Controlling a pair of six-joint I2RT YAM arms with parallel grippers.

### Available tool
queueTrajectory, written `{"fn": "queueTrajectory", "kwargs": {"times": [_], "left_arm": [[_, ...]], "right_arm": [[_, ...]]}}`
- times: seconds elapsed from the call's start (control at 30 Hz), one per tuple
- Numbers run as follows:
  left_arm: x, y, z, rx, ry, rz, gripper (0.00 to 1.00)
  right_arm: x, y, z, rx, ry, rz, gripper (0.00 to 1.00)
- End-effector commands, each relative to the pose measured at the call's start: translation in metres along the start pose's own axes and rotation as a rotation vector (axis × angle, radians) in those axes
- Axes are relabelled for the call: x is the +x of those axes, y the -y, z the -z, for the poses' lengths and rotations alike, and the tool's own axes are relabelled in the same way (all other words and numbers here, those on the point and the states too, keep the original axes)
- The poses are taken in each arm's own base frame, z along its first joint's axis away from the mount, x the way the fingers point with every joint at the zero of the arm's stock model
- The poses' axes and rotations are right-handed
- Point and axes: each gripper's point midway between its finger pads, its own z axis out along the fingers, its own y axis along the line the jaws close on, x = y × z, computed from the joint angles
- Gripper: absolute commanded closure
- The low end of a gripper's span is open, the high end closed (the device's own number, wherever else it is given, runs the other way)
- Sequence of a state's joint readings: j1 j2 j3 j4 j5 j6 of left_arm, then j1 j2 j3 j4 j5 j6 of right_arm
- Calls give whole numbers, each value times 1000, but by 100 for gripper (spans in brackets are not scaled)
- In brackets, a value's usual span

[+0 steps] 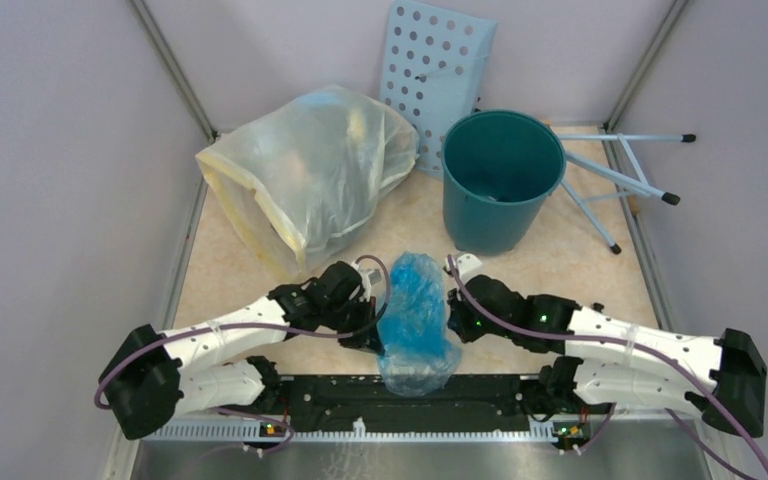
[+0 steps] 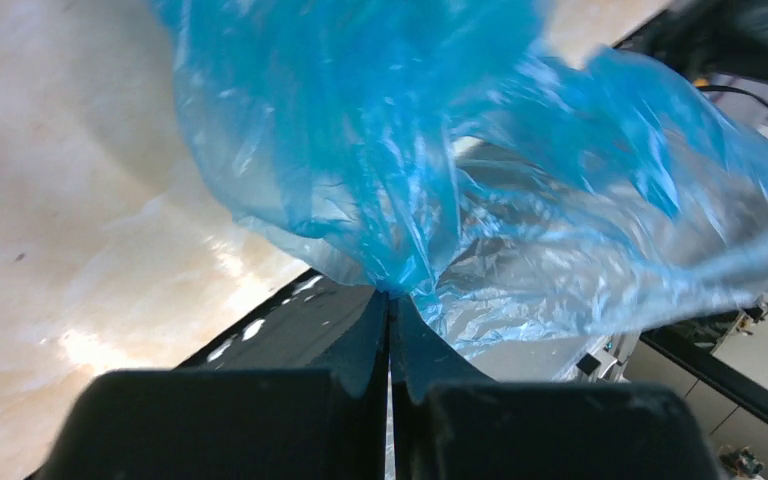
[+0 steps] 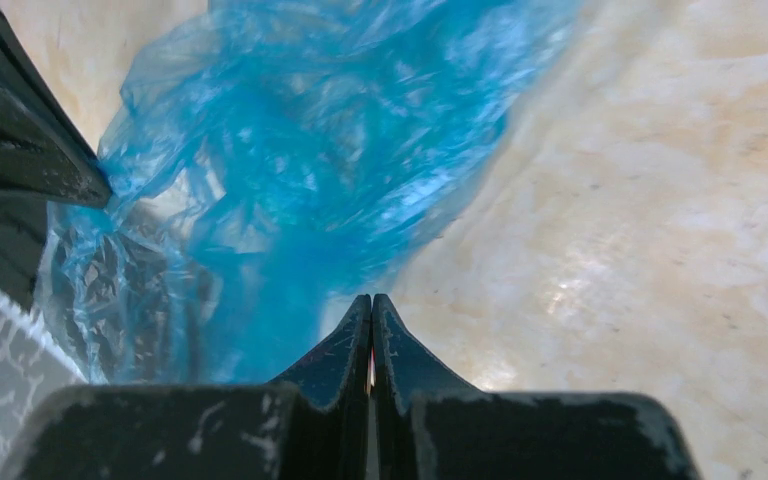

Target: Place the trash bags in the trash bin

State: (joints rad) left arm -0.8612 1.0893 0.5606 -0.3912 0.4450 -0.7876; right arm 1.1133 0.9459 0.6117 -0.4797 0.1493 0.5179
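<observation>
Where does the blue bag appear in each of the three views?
Top external: bag low centre, at the tabletop's near edge.
Left wrist: bag fills the top and right.
Right wrist: bag in the upper left.
Shared landmark: the beige tabletop, left of the bag in the left wrist view, right of it in the right wrist view.

1 crinkly translucent light-blue plastic bag (image 1: 416, 320) is held bunched lengthwise over the near middle of the table (image 1: 560, 260), its paler near end spilling past the edge. Beyond it, rightward and apart, 1 round dark-teal plastic bin (image 1: 490, 215) stands upright, mouth open.
</observation>
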Motion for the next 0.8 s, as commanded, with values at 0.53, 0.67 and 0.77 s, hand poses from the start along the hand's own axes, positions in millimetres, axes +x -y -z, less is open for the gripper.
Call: {"fn": "queueTrajectory", "kwargs": {"times": [0.53, 0.67, 0.77], "left_arm": [[13, -6, -3, 15, -17, 71, 99], [4, 11, 2, 90, 29, 64, 99], [-1, 19, 9, 117, 67, 62, 99]], "right_arm": [[-55, -68, 27, -210, 50, 49, 31], [-49, -90, 21, -250, 1, 108, 29], [-29, -93, 13, -251, -81, 138, 30]]}}
